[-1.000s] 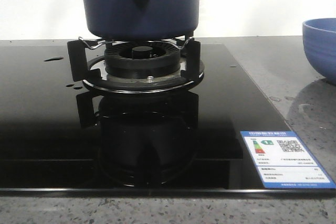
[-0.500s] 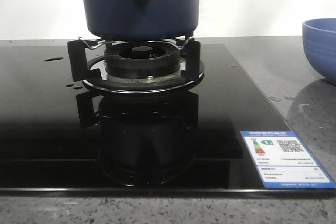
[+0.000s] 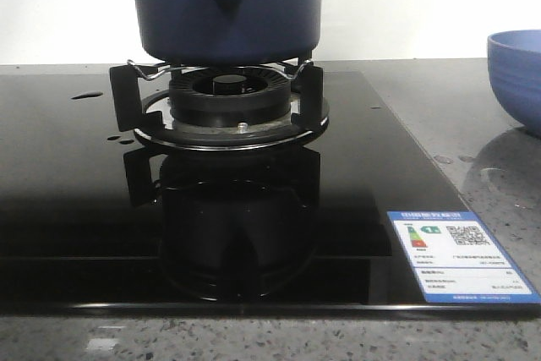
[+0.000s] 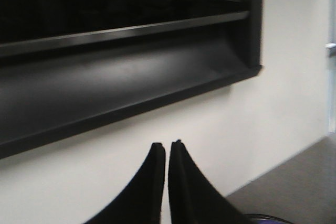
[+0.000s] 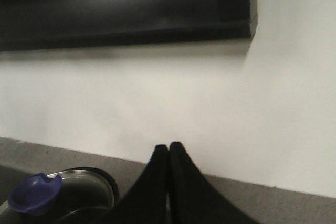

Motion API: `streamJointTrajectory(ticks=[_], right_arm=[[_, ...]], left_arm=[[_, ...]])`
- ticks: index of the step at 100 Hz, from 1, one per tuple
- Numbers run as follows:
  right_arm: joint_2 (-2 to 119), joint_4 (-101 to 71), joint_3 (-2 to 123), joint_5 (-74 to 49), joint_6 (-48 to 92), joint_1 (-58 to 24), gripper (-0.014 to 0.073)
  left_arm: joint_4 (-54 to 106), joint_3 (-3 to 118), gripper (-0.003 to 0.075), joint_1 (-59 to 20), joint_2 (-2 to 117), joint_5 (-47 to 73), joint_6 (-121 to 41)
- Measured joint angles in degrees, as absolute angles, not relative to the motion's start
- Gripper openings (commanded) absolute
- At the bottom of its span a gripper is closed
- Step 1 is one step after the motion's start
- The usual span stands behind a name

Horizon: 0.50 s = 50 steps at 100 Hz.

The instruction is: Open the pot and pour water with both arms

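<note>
The dark navy pot (image 3: 226, 6) stands on the gas burner's support (image 3: 226, 103), its handle mount with the round hole facing me; its top is cut off in the front view. A few water drops (image 3: 87, 95) glisten on the black cooktop. Neither gripper shows in the front view. My left gripper (image 4: 168, 145) is shut and empty, facing a white wall. My right gripper (image 5: 168, 146) is shut and empty, raised above a glass lid (image 5: 86, 190) with a blue knob (image 5: 34, 192) that lies off to one side of it.
A lighter blue bowl (image 3: 517, 73) sits on the grey counter at the right edge. The black glass cooktop (image 3: 76, 200) carries an energy label (image 3: 461, 251) at its front right. A dark range hood (image 4: 121, 66) hangs on the wall ahead of both wrists.
</note>
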State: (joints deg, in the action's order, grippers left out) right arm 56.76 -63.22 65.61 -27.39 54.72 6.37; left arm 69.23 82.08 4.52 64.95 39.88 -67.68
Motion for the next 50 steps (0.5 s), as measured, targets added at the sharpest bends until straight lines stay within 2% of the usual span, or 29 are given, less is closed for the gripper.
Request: streamJointTrajectory(ticks=[16,50], right_arm=[[46.27,-64.18,52.20,-19.20,59.82,3.69,-0.0055],[21.57,-64.39,24.83,-16.00,61.08,3.35,-0.0055]], left_arm=[[65.09,68.38,-0.0020,4.52,52.06,28.32,-66.41],[65.19,33.45,-0.0019,3.35,26.08,19.02,-66.32]])
